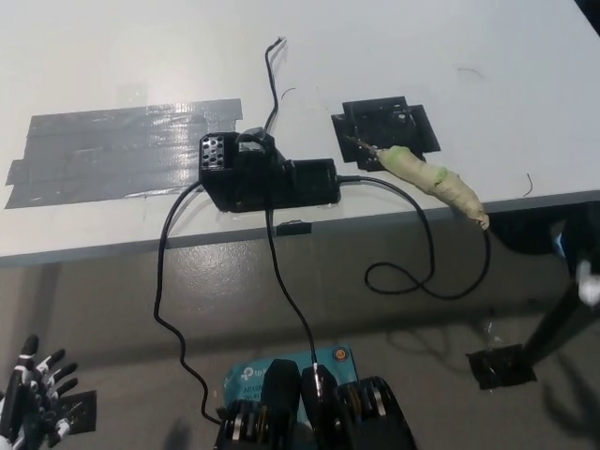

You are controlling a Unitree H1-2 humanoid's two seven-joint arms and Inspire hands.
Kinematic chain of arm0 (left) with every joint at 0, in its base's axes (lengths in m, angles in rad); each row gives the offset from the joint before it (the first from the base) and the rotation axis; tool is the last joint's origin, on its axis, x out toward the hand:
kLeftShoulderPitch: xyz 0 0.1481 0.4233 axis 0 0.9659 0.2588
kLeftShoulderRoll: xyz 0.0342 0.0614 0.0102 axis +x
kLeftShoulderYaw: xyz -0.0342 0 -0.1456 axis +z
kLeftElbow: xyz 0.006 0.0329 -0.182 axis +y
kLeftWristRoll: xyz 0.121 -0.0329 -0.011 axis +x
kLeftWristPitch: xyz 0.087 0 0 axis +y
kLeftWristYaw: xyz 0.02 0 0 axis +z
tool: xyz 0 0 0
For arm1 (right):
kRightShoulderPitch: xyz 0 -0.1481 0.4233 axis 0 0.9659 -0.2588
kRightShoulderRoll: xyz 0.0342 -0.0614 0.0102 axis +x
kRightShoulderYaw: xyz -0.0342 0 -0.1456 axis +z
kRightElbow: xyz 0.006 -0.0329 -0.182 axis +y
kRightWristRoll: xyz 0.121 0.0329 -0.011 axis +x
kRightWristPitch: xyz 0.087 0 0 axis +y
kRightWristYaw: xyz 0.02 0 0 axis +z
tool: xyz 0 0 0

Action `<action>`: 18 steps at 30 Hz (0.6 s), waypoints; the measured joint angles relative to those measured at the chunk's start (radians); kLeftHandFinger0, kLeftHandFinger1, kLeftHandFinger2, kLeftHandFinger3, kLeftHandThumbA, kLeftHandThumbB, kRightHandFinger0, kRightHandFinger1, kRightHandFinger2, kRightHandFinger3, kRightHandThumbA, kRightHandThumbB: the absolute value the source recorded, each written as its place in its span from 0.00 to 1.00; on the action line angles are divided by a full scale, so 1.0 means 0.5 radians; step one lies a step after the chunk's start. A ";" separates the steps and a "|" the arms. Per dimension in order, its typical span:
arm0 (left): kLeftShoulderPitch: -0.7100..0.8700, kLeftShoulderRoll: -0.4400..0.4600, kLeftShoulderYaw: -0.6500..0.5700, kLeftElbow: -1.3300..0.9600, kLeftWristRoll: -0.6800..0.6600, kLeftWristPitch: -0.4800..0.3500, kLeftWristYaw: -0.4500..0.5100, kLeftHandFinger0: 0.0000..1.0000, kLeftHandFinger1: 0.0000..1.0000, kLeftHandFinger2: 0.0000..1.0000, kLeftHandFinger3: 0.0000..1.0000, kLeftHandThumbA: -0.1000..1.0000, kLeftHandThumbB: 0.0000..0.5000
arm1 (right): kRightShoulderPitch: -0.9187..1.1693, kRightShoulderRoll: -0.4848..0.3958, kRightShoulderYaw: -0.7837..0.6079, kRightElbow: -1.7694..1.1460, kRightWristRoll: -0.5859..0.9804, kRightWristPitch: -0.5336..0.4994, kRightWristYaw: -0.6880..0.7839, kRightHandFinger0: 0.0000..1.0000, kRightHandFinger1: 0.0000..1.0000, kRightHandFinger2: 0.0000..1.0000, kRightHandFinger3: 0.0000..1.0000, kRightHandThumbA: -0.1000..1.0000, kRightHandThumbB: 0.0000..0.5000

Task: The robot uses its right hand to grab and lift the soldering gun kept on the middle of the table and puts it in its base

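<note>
The soldering gun [427, 176] lies on the surface [487, 84], its tip on the black plate [384, 127]. The left hand [33, 394] rests low at left with fingers spread; the right hand is partly in view at the far right edge.

The soldering gun [433, 178] lies on its side just right of the black base [267, 178]; its handle is wrapped in pale tape, its thin tip resting on a black plate; the base is boxy, black, with a perforated corner block
</note>
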 measured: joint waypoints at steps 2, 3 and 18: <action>-0.002 0.001 -0.010 -0.002 -0.004 0.000 0.000 1.00 1.00 1.00 1.00 1.00 0.00 | -0.141 -0.004 0.007 -0.053 -0.072 0.003 -0.023 1.00 1.00 1.00 1.00 0.33 0.54; -0.003 0.001 -0.015 -0.003 -0.008 0.000 0.000 1.00 1.00 1.00 1.00 1.00 0.00 | -0.203 -0.005 0.015 -0.081 -0.114 0.008 -0.033 1.00 1.00 1.00 1.00 0.34 0.59; 0.002 0.017 -0.052 -0.031 -0.016 0.004 -0.002 1.00 1.00 1.00 1.00 1.00 0.02 | -1.049 0.018 0.535 0.547 -0.672 0.141 -0.038 1.00 1.00 1.00 1.00 0.42 0.69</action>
